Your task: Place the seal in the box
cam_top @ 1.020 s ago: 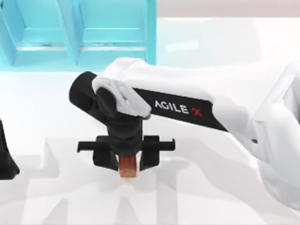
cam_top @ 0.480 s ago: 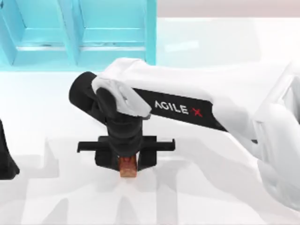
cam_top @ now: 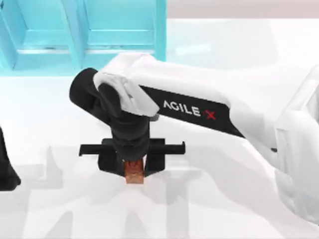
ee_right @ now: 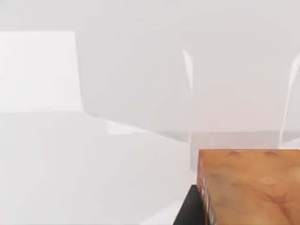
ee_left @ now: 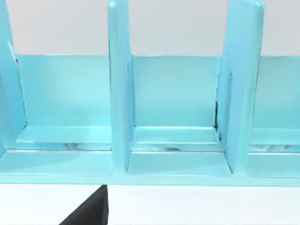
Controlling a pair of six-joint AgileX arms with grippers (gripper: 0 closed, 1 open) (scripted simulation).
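Top view looked down on the white worktop [cam_top: 209, 209] from above, the blue box [cam_top: 84, 35] along its far edge at upper left. Left wrist view faced that same box [ee_left: 168, 140] from close by, level with its upright dividers. Right wrist view sat very near the seal [ee_right: 248, 187], low over the worktop [ee_right: 93, 164]; the top view shared that seal [cam_top: 133, 172].

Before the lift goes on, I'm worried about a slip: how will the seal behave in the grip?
The seal looks like a rigid, flat-sided block, so it probably won't flex or roll. Its glossy, polished-looking surface might be slippery. It stands upright between the right gripper fingers, narrow and fairly tall, so it could twist if held off-centre, or tip once released.
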